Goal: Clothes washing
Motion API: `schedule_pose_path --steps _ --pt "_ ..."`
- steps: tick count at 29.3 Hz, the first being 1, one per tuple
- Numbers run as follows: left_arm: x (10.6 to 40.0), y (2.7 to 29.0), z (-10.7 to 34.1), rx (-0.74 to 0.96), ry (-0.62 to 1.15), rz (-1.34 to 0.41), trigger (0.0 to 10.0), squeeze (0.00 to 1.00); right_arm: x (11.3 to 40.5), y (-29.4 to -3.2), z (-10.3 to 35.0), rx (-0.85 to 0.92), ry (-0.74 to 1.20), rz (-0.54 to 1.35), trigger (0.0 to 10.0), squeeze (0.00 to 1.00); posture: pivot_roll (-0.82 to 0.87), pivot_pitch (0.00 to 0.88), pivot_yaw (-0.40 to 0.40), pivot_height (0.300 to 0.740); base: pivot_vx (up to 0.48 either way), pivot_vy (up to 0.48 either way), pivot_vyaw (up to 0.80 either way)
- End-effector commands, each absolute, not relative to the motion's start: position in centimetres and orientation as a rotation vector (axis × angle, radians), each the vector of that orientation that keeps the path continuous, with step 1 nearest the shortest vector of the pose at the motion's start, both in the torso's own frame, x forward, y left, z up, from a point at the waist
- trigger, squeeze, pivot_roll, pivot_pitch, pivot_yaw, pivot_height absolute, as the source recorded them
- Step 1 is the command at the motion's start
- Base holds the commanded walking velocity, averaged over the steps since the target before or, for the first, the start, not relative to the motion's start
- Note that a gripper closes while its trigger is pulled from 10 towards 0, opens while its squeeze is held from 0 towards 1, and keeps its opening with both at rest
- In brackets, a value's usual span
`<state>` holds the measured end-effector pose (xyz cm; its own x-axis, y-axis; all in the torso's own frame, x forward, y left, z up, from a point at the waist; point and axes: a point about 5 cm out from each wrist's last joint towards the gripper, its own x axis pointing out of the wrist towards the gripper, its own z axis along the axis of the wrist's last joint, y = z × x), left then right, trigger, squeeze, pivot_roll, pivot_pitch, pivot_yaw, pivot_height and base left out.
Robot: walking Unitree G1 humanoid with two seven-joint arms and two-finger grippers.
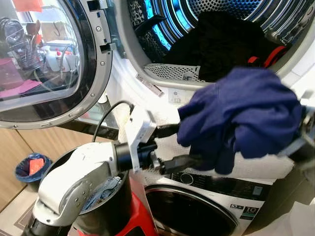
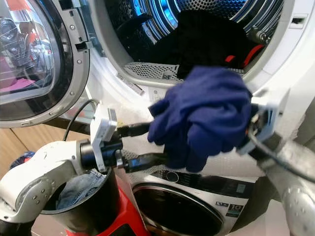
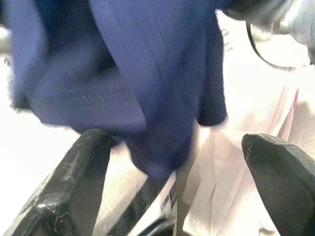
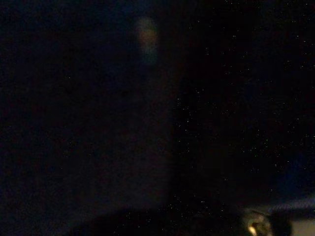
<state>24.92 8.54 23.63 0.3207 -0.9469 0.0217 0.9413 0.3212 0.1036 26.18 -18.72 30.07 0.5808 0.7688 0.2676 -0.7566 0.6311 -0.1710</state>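
Two claws meet at a bunched navy garment (image 1: 241,115), which hangs in the air just below the open drum mouth (image 1: 206,34) of the upper machine, where dark clothes (image 1: 216,44) already lie. By the look of it, the step in hand is lifting this piece over the lower rim and into the drum. To do that well, the bundle should rise enough for its dangling lower folds to pass the perforated lip (image 1: 172,73), then travel deep inside before release, so nothing slides back out or catches at the door (image 1: 49,64) opening.

The left claw (image 1: 178,147) reaches in from the left with its two black fingers spread wide; in its wrist view the fingers (image 3: 69,187) stand well apart, with the cloth hanging between and beyond them, so it seems to steady or support rather than pinch. The right claw (image 2: 248,129) is buried in the fabric at the bundle's right side; I cannot tell how its fingers stand, though the garment appears carried from there. A black basket (image 2: 93,206) of denim stands below.
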Motion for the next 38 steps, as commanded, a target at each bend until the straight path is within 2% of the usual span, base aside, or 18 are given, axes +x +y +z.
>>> schedule_pose_path --steps 1,7,8,9,10,11,13,14,16,18,24,26,32,38 --pt "24.5 8.6 23.9 0.112 -0.102 -1.243 10.0 1.00 26.3 -18.2 31.0 -0.061 -0.344 0.938 0.0 0.00 0.00 0.000 0.009 0.740 0.000 0.000 0.00" --pt "23.7 9.0 23.7 0.116 -0.114 -1.236 10.0 1.00 27.6 -17.4 32.9 -0.114 -0.392 0.985 0.0 0.00 0.01 0.000 -0.017 0.740 0.000 0.000 0.00" --pt "23.6 9.1 23.7 0.120 -0.123 -1.230 10.0 1.00 27.9 -17.2 33.3 -0.121 -0.404 0.995 1.1 0.00 0.02 0.000 -0.023 0.740 0.000 0.000 0.00" --pt "23.5 9.1 23.7 0.123 -0.129 -1.225 10.0 1.00 28.1 -17.0 33.6 -0.128 -0.411 1.004 4.6 0.00 0.02 0.000 -0.026 0.740 0.000 0.000 0.00" --pt "23.4 9.1 23.7 0.126 -0.135 -1.217 10.0 1.00 28.4 -16.7 33.9 -0.131 -0.415 1.013 4.6 0.00 0.02 0.000 -0.032 0.740 0.000 0.000 0.00" --pt "23.2 9.1 23.7 0.131 -0.144 -1.203 10.0 1.00 28.8 -16.2 34.3 -0.145 -0.422 1.034 10.0 0.00 0.04 0.000 -0.051 0.740 0.000 0.000 0.00" --pt "22.9 9.1 23.6 0.139 -0.159 -1.179 10.0 1.00 29.5 -15.4 34.9 -0.161 -0.423 1.058 10.0 0.00 0.05 0.000 -0.067 0.740 0.000 0.000 0.00" --pt "22.7 9.1 23.6 0.147 -0.165 -1.150 10.0 0.78 30.2 -14.9 35.3 -0.166 -0.423 1.074 10.0 0.00 0.06 0.000 -0.082 0.740 0.000 0.000 0.00" --pt "22.6 9.1 23.5 0.150 -0.164 -1.137 10.0 0.78 30.5 -14.6 35.4 -0.169 -0.421 1.077 10.0 0.00 0.07 0.000 -0.093 0.740 0.000 0.000 0.00" --pt "22.3 9.0 23.4 0.153 -0.169 -1.091 10.0 0.00 31.3 -14.1 35.7 -0.191 -0.421 1.087 10.0 0.00 0.08 0.006 -0.119 0.740 0.000 0.000 0.00" --pt "21.6 8.8 23.5 0.128 -0.203 -0.984 10.0 0.00 34.1 -12.0 36.6 -0.259 -0.387 1.089 10.0 0.00 0.10 0.053 -0.177 0.740 0.000 0.000 0.00" --pt "21.2 8.6 23.3 0.105 -0.195 -0.952 10.0 0.00 35.7 -11.1 37.1 -0.303 -0.359 1.040 10.0 0.00 0.10 0.077 -0.196 0.740 0.000 0.000 0.00" --pt "20.5 8.2 23.0 0.060 -0.188 -0.903 10.0 0.00 38.1 -10.1 38.1 -0.379 -0.315 0.922 10.0 0.00 0.08 0.129 -0.234 0.740 0.000 0.000 0.00" --pt "19.9 7.6 22.8 0.019 -0.172 -0.879 10.0 0.00 39.7 -11.1 40.6 -0.376 -0.316 0.710 10.0 0.00 0.06 0.165 -0.259 0.740 0.000 0.000 0.00"
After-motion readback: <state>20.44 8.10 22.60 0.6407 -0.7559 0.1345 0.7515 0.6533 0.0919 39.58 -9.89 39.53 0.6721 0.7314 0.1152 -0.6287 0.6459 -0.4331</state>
